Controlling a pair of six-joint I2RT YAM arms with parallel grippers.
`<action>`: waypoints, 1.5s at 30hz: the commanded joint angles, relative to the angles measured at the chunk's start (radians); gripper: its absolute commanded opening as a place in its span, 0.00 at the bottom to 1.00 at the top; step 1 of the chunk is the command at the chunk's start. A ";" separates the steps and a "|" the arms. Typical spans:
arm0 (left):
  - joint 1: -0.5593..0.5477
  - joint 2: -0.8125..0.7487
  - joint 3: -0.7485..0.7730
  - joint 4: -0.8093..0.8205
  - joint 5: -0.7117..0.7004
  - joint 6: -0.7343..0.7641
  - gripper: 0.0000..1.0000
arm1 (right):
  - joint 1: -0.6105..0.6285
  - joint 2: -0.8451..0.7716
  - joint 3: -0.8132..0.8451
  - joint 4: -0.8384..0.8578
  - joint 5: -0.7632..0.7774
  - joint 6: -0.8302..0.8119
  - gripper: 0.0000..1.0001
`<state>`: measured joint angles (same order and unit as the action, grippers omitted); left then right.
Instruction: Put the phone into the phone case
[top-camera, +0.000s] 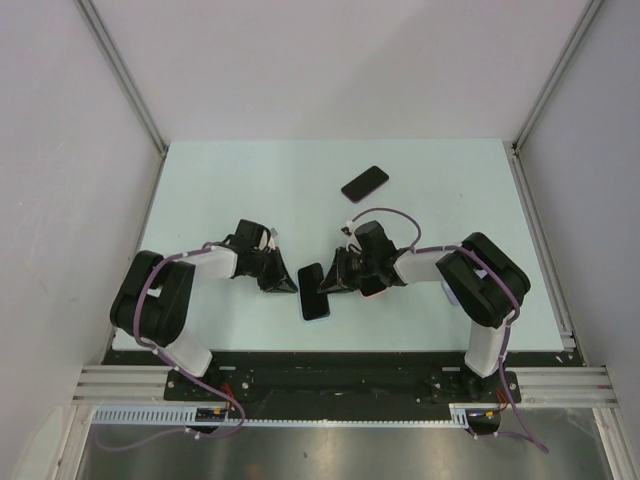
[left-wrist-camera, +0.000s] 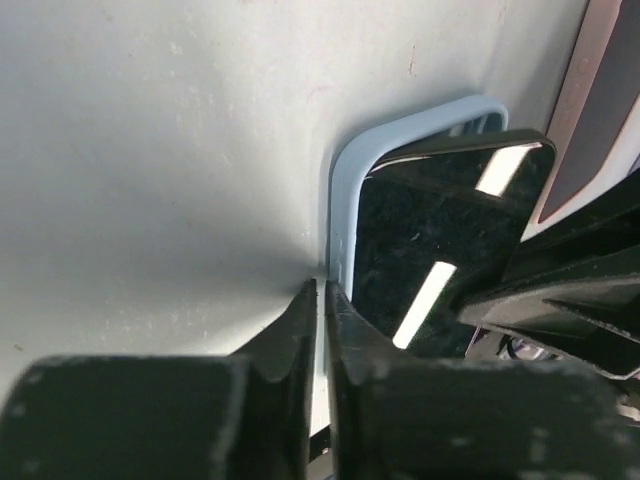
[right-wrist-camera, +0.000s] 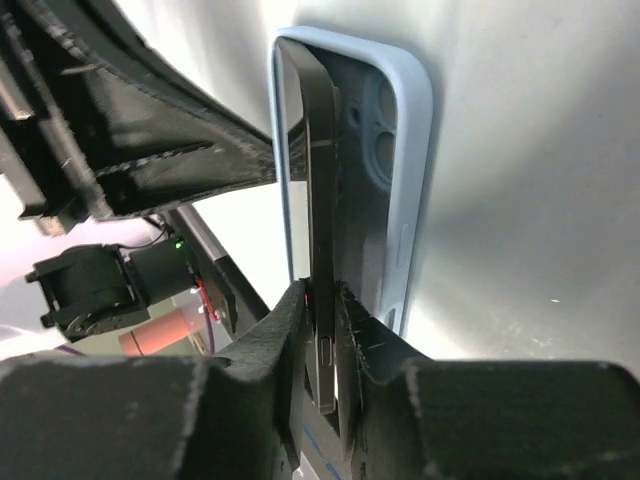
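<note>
A light blue phone case (top-camera: 316, 312) lies on the table between the two grippers. The black phone (top-camera: 312, 285) sits in it at a tilt. In the right wrist view the phone (right-wrist-camera: 318, 180) stands with one long edge down in the case (right-wrist-camera: 405, 150) and the other edge raised. My right gripper (right-wrist-camera: 322, 295) is shut on the phone's raised edge near its side button. My left gripper (left-wrist-camera: 322, 295) is nearly shut just outside the case's thin side wall (left-wrist-camera: 340, 200), with the glossy phone (left-wrist-camera: 440, 240) just to the right. Seen from above, left gripper (top-camera: 285, 283) and right gripper (top-camera: 335, 282) face each other.
A second black phone-like slab (top-camera: 365, 183) lies farther back on the pale table (top-camera: 230, 190). A pink-edged dark flat thing (left-wrist-camera: 600, 100) lies beside the case under the right arm. Grey walls enclose the table on three sides.
</note>
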<state>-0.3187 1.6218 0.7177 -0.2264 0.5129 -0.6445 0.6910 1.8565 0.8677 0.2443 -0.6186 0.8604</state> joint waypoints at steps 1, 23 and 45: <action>-0.036 -0.068 0.017 -0.023 -0.050 -0.020 0.18 | -0.001 -0.032 0.013 -0.043 0.077 0.014 0.22; -0.036 -0.040 0.063 0.004 -0.053 -0.014 0.63 | -0.047 -0.146 0.017 -0.146 0.120 -0.159 0.55; -0.037 0.050 0.005 0.107 0.053 -0.073 0.34 | 0.051 -0.054 0.017 -0.030 0.157 -0.175 0.73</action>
<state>-0.3462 1.6611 0.7532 -0.1471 0.5312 -0.7052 0.7315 1.7824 0.8680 0.1738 -0.4606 0.6731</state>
